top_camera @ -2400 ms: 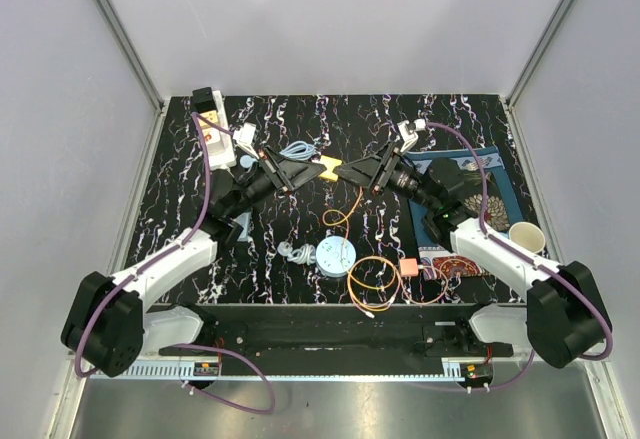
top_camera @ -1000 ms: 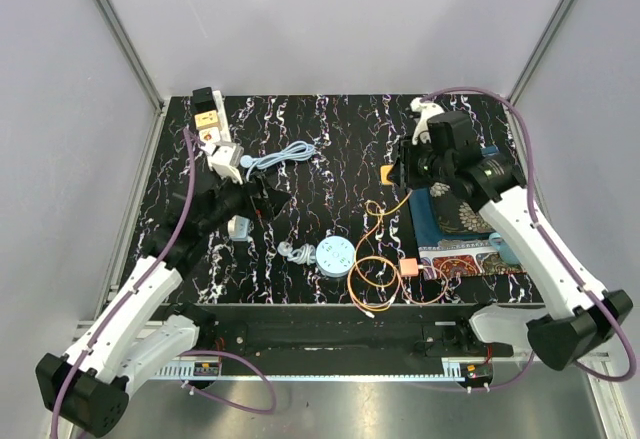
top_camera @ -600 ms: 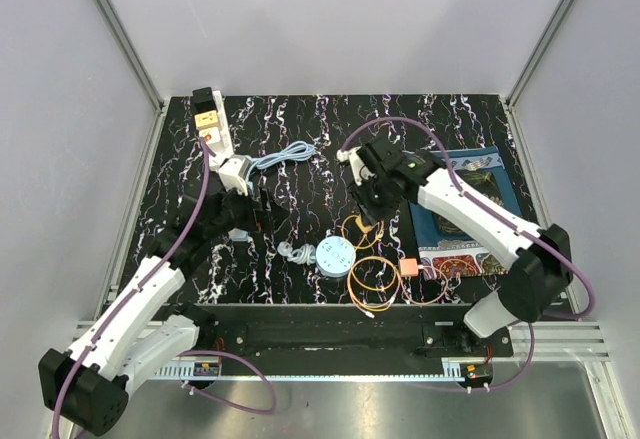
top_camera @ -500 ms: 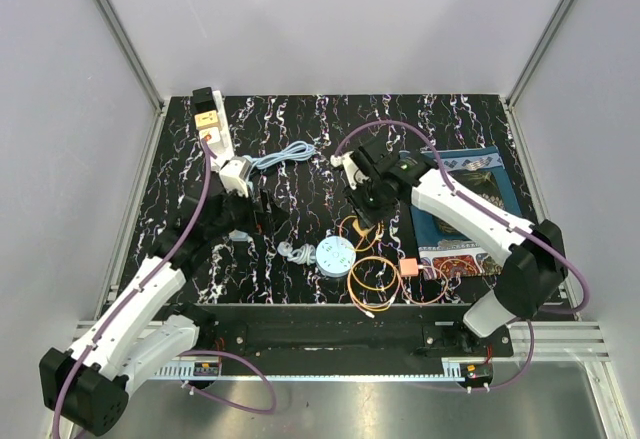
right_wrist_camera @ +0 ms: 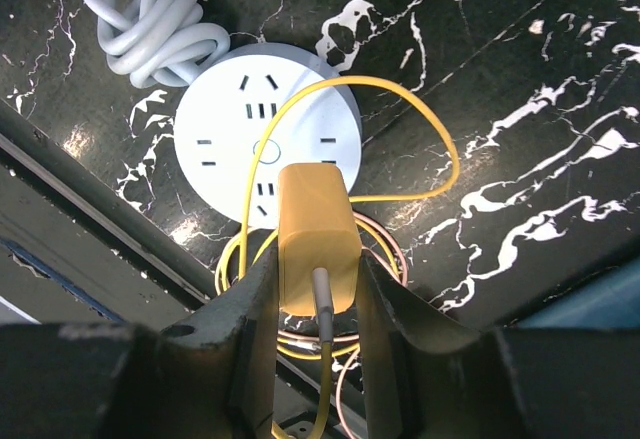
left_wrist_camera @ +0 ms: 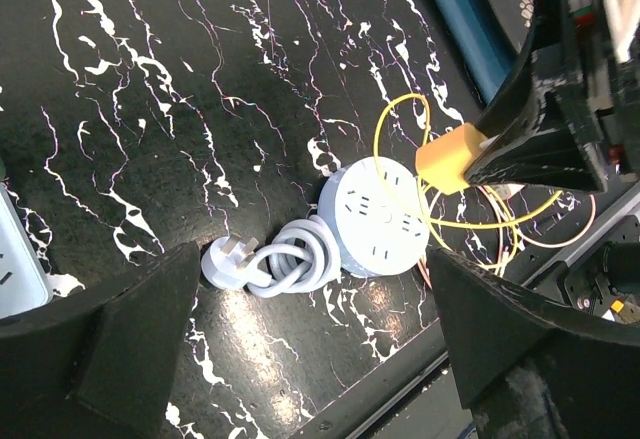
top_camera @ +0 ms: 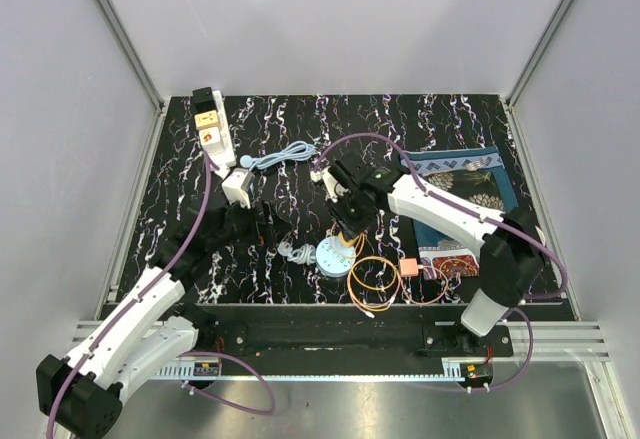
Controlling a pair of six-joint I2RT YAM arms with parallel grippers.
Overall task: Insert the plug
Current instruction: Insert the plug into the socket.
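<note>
My right gripper [right_wrist_camera: 318, 259] is shut on the yellow plug [right_wrist_camera: 318, 234], one finger on each side face, and its yellow cable trails down from the back. The plug hangs over the back right edge of the round pale socket hub [right_wrist_camera: 230, 149], apart from its face. From above, the plug [top_camera: 345, 240] and right gripper [top_camera: 347, 231] are over the hub [top_camera: 331, 257]. My left gripper [top_camera: 268, 221] stands open just left of the hub, holding nothing. In the left wrist view its fingers [left_wrist_camera: 130, 329] frame the hub [left_wrist_camera: 375, 214] and the plug [left_wrist_camera: 450, 157].
The hub's white cord lies knotted with its plug [left_wrist_camera: 225, 262] on the black marbled table. Orange cable coils [top_camera: 372, 281] and a pink block [top_camera: 408, 267] lie right of the hub. A white power strip [top_camera: 212, 129], a white adapter [top_camera: 237, 186], a blue cable [top_camera: 285, 154] and a patterned mat [top_camera: 465, 174] lie further back.
My right arm has swung from the back right toward the left and front, carrying the yellow plug to just over the round hub. The left arm drew back slightly and stayed open.
</note>
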